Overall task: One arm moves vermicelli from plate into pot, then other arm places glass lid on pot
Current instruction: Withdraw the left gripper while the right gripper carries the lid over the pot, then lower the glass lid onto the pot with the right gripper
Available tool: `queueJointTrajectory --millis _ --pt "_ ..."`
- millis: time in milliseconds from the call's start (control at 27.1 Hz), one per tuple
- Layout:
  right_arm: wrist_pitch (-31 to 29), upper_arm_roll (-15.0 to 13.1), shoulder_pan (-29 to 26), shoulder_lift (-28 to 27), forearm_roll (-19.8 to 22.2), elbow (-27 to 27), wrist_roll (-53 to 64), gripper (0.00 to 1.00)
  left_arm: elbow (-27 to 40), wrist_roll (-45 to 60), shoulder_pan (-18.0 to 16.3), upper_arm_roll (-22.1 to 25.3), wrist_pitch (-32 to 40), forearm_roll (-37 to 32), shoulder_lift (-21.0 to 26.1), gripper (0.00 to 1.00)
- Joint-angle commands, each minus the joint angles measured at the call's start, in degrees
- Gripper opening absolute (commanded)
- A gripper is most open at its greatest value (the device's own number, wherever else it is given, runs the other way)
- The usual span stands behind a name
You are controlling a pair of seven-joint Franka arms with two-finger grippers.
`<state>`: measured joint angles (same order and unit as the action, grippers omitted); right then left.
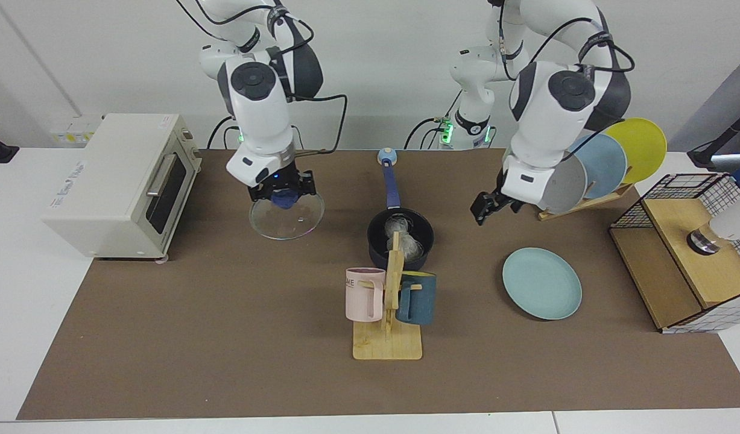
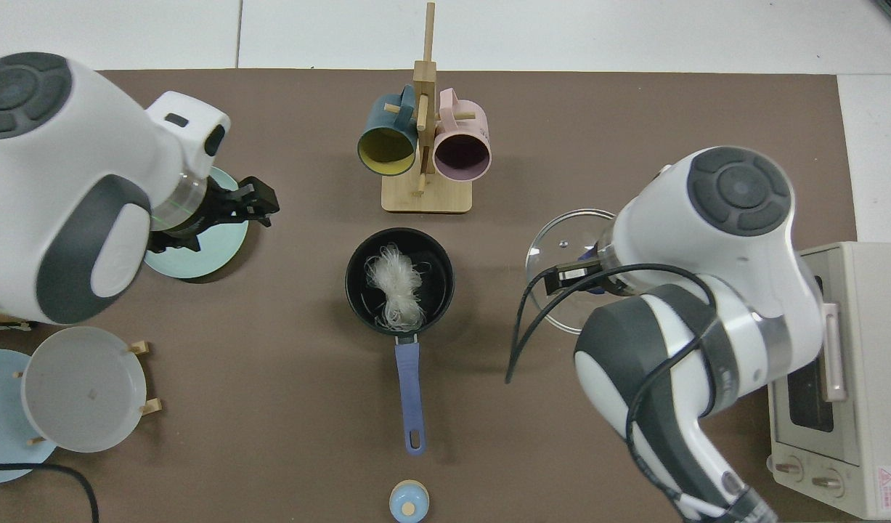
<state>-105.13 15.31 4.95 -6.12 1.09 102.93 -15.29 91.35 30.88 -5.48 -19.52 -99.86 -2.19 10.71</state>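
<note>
The vermicelli (image 1: 407,240) (image 2: 396,285) lies as a whitish tangle inside the black pot (image 1: 382,232) (image 2: 436,270), whose blue handle (image 2: 410,396) points toward the robots. The teal plate (image 1: 541,283) (image 2: 216,253) is bare. My left gripper (image 1: 490,211) (image 2: 260,205) hangs open and holds nothing, in the air between the pot and the plate. The glass lid (image 1: 297,222) (image 2: 561,236) is off the table, to the pot's side and apart from it. My right gripper (image 1: 282,196) is shut on the lid's blue knob; in the top view the arm hides that grip.
A wooden mug rack (image 1: 386,343) with a pink mug and a dark blue mug stands just in front of the pot. A toaster oven (image 1: 116,181) sits beyond the lid. A rack of grey, blue and yellow plates (image 1: 587,169) and a wire-and-wood box (image 1: 683,265) stand past the teal plate.
</note>
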Motion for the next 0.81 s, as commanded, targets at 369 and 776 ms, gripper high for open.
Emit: queueJointTrajectory --millis 369,776 --pt "2.03 12.11 7.43 -13.46 5.32 -15.38 -28.64 0.00 1.38 -26.83 -2.43 12.31 11.44 4.04 -11.14 1.00" --pt "0.54 12.55 13.51 -26.66 11.30 -27.95 -39.20 0.00 0.85 -28.25 -2.25 10.65 10.22 3.51 -11.50 1.00"
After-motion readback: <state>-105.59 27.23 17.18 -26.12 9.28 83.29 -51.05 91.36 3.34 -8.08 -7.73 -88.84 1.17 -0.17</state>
